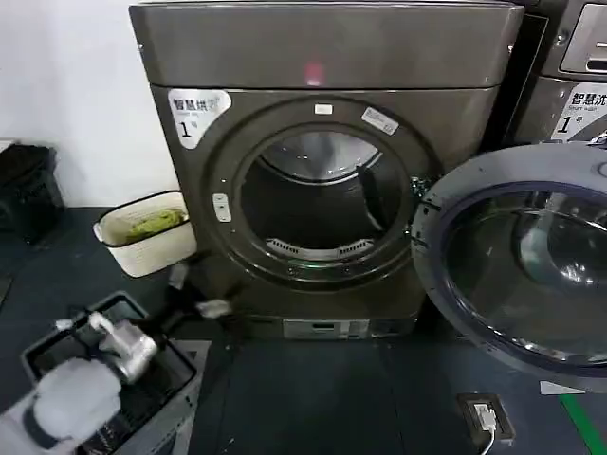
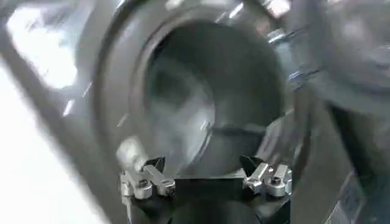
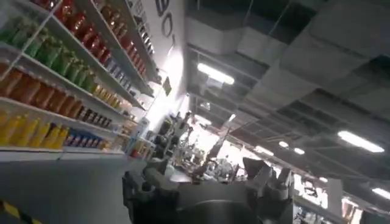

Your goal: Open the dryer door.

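Item 1 — dryer door (image 1: 517,256): large round porthole, dark tinted glass, dark grey plastic inner face toward you. Swung wide open on the right side of the grey front-load dryer (image 1: 322,47), hanging in front of the second, partly seen machine (image 1: 569,85) at the head view's right edge. Drum mouth (image 1: 318,204) fully exposed. You can judge the task as essentially done.

Item 2 — left gripper (image 2: 207,176): fingers spread apart, nothing between them, facing the open drum mouth from close in. Arm low at the floor's near left corner in head view.

Item 3 — right gripper (image 3: 207,182): pointed up and away at shop shelving (image 3: 61,73) and ceiling lights; can't tell whether its fingers are apart or together.

Item 4 — small white basket w/ green contents (image 1: 147,232): on the floor, just beside the dryer's lower left corner.

Risks for you:
- Door free-hanging; a brush from either arm could swing it back toward shut.
- Left gripper close to the drum rim; a fwd move could knock the rim.
- Pulling the left arm back low could clip the basket or the black crate (image 1: 114,379) at the near left.
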`<state>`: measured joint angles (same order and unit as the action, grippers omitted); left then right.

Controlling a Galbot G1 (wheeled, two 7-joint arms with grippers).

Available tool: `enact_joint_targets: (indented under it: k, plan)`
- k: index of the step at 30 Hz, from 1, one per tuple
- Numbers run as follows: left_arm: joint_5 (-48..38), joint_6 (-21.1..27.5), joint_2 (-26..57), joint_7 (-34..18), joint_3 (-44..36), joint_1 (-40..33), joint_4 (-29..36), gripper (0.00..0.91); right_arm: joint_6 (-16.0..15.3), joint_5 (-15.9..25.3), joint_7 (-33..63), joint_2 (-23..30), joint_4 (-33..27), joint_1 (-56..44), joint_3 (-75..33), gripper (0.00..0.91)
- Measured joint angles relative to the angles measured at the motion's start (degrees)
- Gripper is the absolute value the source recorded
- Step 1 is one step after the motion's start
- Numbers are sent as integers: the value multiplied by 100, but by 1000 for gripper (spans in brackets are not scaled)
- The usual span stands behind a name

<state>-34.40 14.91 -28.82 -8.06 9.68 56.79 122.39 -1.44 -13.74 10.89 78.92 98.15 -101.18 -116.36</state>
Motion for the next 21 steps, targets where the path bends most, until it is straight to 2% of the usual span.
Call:
enact_joint_targets:
  k: [4,7,10,21]
  plan:
    - [-1755,1738,141,-827,412,-31,130,907,105,-22,10,13,-49,28,87,907]
    - [-3011,2418,260,-1492,564,-25,125,907,119,-255,-6,38,-41,42,167,907]
    - [-4149,2720,427,-2162,600,39,21,907,109,-501,-38,52,-18,45,213,907]
    - [-7331,2733,1012,-3888,555,-125,-521,907,211,-630,-111,98,-82,15,239,907]
